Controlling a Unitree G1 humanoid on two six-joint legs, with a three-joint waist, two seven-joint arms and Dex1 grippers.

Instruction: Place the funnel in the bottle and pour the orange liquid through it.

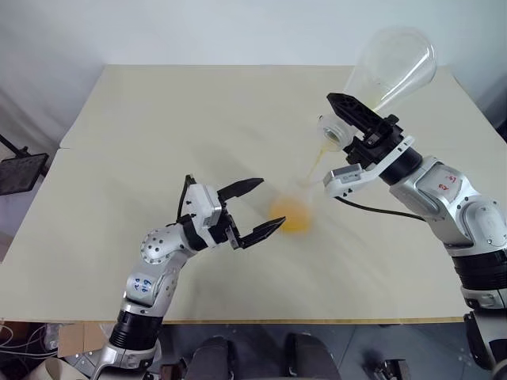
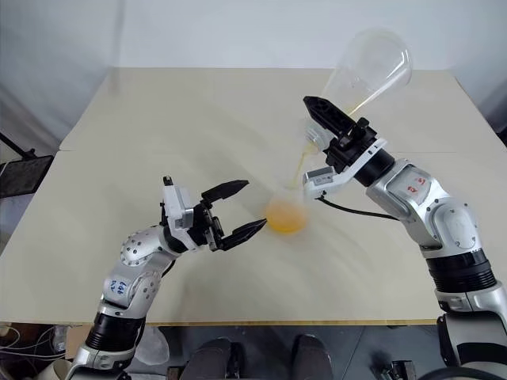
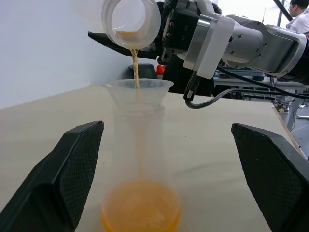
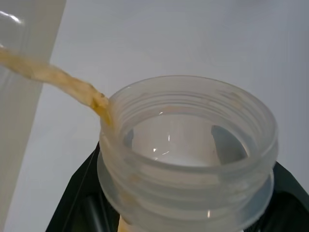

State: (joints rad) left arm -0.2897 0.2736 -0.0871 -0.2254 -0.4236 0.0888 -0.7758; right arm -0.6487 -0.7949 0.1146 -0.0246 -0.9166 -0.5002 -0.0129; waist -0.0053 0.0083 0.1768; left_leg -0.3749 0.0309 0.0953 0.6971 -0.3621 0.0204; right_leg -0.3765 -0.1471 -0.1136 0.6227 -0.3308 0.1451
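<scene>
I keep my right fingers (image 1: 339, 120) clenched on the neck of the large clear conical flask (image 1: 392, 70), tipped mouth-down above the small clear flask-shaped bottle (image 3: 140, 183), so the thin stream of translucent orange liquid (image 3: 136, 75) falls into the clear plastic funnel (image 3: 139, 93) seated in that bottle's mouth. The bottle stands on the pale counter (image 1: 158, 134). My left fingers (image 1: 255, 212) are spread wide, flanking the bottle without touching it, ready to steady it.
</scene>
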